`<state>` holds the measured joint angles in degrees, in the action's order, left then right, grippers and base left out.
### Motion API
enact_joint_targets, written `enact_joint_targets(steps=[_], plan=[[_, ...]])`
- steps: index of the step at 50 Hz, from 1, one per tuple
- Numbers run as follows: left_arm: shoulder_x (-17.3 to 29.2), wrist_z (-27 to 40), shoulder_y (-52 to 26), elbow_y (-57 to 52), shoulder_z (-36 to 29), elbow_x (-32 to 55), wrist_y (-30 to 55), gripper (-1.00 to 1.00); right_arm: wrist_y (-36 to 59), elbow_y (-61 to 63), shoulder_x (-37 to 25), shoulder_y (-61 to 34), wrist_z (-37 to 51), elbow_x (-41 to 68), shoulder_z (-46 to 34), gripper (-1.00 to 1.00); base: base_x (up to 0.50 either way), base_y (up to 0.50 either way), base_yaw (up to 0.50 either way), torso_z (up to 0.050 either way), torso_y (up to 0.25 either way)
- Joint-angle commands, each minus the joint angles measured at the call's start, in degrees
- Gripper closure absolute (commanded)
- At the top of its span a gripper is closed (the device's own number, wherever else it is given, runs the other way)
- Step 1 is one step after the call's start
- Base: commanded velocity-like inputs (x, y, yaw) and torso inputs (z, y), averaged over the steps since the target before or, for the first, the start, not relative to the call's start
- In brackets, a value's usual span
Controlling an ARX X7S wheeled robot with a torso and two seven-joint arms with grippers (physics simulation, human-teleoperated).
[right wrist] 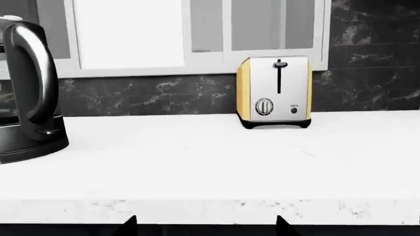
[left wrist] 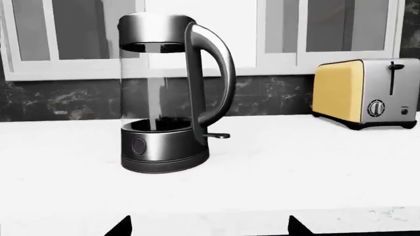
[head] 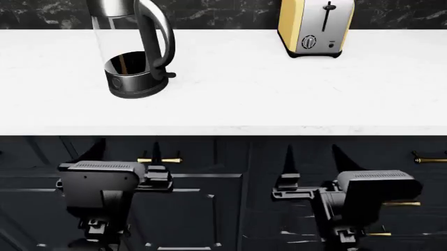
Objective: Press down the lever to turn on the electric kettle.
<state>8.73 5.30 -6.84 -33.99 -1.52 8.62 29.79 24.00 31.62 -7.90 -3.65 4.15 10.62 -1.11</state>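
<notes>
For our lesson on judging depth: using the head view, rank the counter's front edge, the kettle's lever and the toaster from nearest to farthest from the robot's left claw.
1. Counter's front edge: just beyond the left claw.
2. Lever: farther back, at the foot of the kettle handle.
3. Toaster: farthest, back and to the right, by the wall.

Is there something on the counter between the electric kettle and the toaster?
No. In the head view, only bare white counter lies between the electric kettle and the toaster; the left wrist view shows the same.
</notes>
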Motion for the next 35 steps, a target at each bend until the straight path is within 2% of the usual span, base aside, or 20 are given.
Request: enact_joint_targets(steps=[1, 12, 21, 35], plan=[[2.32, -1.58, -12.99, -7.45, 5.55, 8.33, 21.95, -1.0, 17.8, 5.92, -2.53, -12.37, 1.32, 5.26, 1.15, -1.0, 0.0, 0.0, 0.0, 0.0, 0.0], [3.85, -2.69, -28.43, -2.46, 9.06, 14.23, 37.13, -1.0, 31.04, -0.28, -3.91, -28.52, 1.47, 7.77, 0.02, -1.0, 0.0, 0.0, 0.0, 0.0, 0.0], [3.52, -3.38, -35.74, 0.92, 12.65, 17.64, 43.59, -1.0, 36.07, -5.69, -3.75, -37.57, 1.73, 8.97, 0.65, -1.0, 0.0, 0.0, 0.0, 0.0, 0.0], [4.56, -2.94, -42.64, 1.75, 14.19, 19.8, 48.91, -1.0, 39.63, -6.12, -3.55, -44.29, 2.96, 10.09, 1.82, -1.0, 0.0, 0.0, 0.0, 0.0, 0.0]])
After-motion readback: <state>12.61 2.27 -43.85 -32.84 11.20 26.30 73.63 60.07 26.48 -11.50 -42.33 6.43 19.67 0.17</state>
